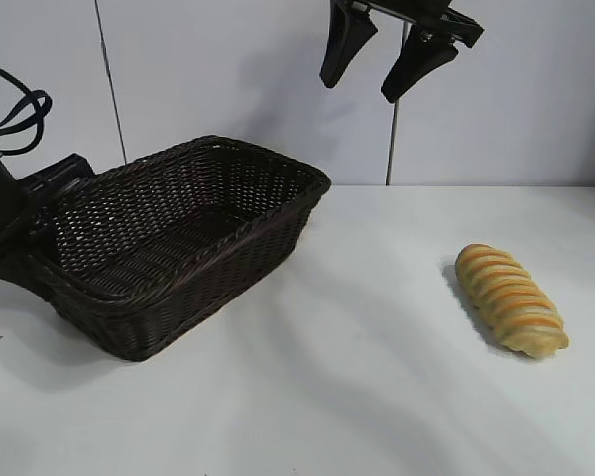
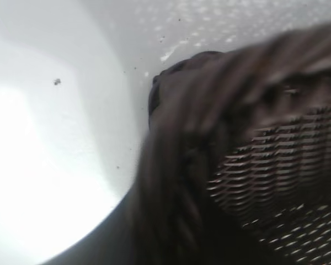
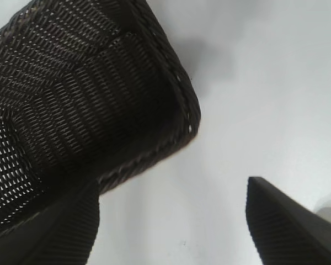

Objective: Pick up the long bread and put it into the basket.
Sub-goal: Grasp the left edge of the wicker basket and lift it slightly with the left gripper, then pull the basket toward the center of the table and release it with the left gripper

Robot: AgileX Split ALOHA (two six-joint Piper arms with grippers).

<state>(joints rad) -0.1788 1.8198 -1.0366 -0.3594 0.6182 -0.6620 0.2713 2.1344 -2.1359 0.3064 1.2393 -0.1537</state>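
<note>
Long bread [image 1: 511, 299]: I saw it lying flat on the white bench [image 1: 357, 377], at about 3 o'clock from the bench's middle in the exterior view, its length running from 11 to 5 o'clock. Nothing touched it.

Basket [image 1: 178, 253]: it sat on the bench at about 9 o'clock, well apart from the bread, and I could see nothing inside it. One corner of its braided rim pointed toward 1 o'clock. In the right wrist view that corner [image 3: 182, 110] filled much of the frame.

Right hand [image 1: 377, 61]: it hung high at 12 o'clock in the exterior view, above the bench between the basket's far corner and the bread, touching neither. Its two dark fingers [image 1: 342, 45] were spread apart with nothing between them; I saw the same gap in the right wrist view [image 3: 171, 232], with bare bench showing through it.

Left hand: the left arm [image 1: 5, 213] was down at 9 o'clock, pressed close against the basket's outer end. The left wrist view showed only the rim [image 2: 209, 138] right up close, so I could not tell how its fingers stood.
</note>
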